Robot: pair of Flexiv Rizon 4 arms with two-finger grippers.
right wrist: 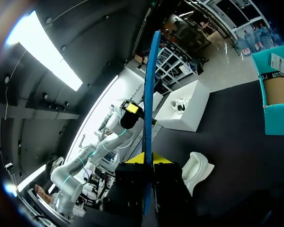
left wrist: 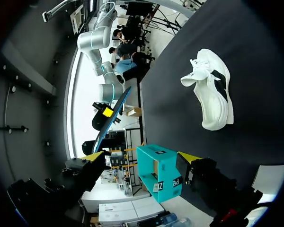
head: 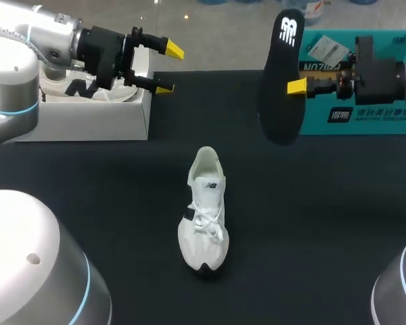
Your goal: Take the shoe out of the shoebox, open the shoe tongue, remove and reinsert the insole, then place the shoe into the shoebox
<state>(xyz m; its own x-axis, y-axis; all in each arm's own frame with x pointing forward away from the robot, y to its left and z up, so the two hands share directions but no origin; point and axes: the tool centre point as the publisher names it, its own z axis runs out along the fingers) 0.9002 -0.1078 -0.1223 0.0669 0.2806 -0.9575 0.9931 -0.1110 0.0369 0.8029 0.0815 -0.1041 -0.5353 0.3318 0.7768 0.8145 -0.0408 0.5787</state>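
**A:** Closest to the lens is the left arm's grey housing [head: 34, 271], on the near side of the shoe [head: 204, 210] and off to its left. The shoe stands on its sole on the black worktop [head: 325, 244], toe toward the camera, heel away, laces loose, nothing touching it.

**B:** And the insole?

**A:** Out of the shoe. The insole [head: 282, 81] hangs in the air beyond the shoe and to its right, well apart from it, nearly on end. The right gripper [head: 292, 87] is clamped on it, pinching it flat around the middle. The right wrist view shows it edge-on between the fingers.

**B:** What about the other gripper?

**A:** The left gripper [head: 169, 69] is spread wide with nothing in it. It's up beyond the shoe on its left, over the corner of a white box [head: 88, 125] with what looks like a second shoe [head: 74, 84] inside. The teal shoebox [head: 365, 115] sits beyond the shoe on the right, behind the insole.

**B:** So which step is this?

**A:** I'd say the removal is done and the reinsert is up next. My guess is the insole has to tip so its broader lower end points into the shoe's opening. Then it comes over the heel collar and slides forward under the tongue. The shoe is loose on the worktop, so it'll probably scoot unless the left gripper comes over to pin the heel or hold the tongue back. Boxing it comes after that.
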